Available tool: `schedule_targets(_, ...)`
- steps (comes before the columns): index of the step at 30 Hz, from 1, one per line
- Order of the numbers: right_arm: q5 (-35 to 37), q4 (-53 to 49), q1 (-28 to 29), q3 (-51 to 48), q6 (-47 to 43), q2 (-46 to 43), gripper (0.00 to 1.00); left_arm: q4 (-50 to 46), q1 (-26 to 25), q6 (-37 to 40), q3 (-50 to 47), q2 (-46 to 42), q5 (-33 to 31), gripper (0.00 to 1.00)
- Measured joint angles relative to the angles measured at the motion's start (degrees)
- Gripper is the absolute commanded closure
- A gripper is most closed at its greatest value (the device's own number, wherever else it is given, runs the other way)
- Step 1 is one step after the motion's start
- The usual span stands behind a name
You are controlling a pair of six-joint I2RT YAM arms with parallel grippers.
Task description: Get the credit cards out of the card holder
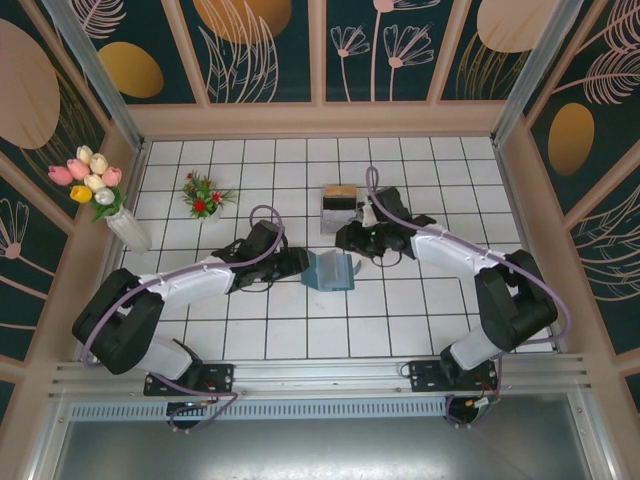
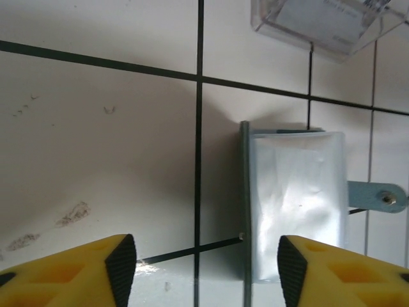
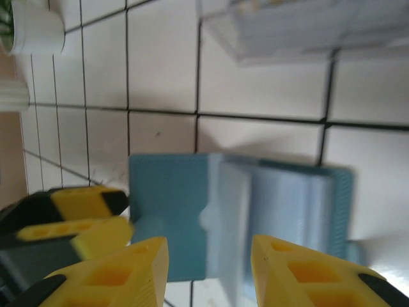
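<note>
Card holder (image 1: 330, 270) lying open at centre of the top view, pale inside faces up. Left gripper (image 2: 206, 256) half open, empty, straddling its left edge. Right gripper (image 3: 209, 262) partly open over the fold, seemingly gripping nothing; too blurred for certainty. Step: closing in to pin it. Next: clamping one flap, pinching a credit card edge, sliding out.

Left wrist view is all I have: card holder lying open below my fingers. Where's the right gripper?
Observer: Top camera puts the right gripper just beyond the card holder, opposite the left gripper.
Operator: Its jaws?
Observer: Right wrist view shows its fingers apart and not gripping, with the card holder just ahead of them.
Operator: Anything on my left?
Observer: Small potted red flowers, farther back on the tiles, apart from your arm.
</note>
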Motion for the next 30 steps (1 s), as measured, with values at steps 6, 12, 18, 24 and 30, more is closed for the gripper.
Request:
schedule_targets(6,0.74,0.72,3.89,-0.39,4.33,1.99,0.60,0.00,0.00,-0.20,-0.09,0.39,-1.77,0.49)
schedule_targets(12,3.76,0.00,3.63,-0.39,5.70,6.12,0.61,0.02,0.00,-0.24,-0.66,1.03,-3.02,0.55)
schedule_targets(18,6.71,-1.49,3.26,-0.42,6.34,7.93,0.58,0.00,0.00,-0.13,-0.68,2.91,-3.23,0.64)
schedule_targets(24,8.48,-2.01,2.86,-0.42,6.54,8.96,0.53,0.00,0.02,-0.04,-0.68,3.85,-3.28,0.69)
schedule_targets(30,9.53,-2.69,2.89,-0.42,6.54,9.53,0.48,0.02,0.00,-0.02,-0.68,4.09,-3.26,0.71)
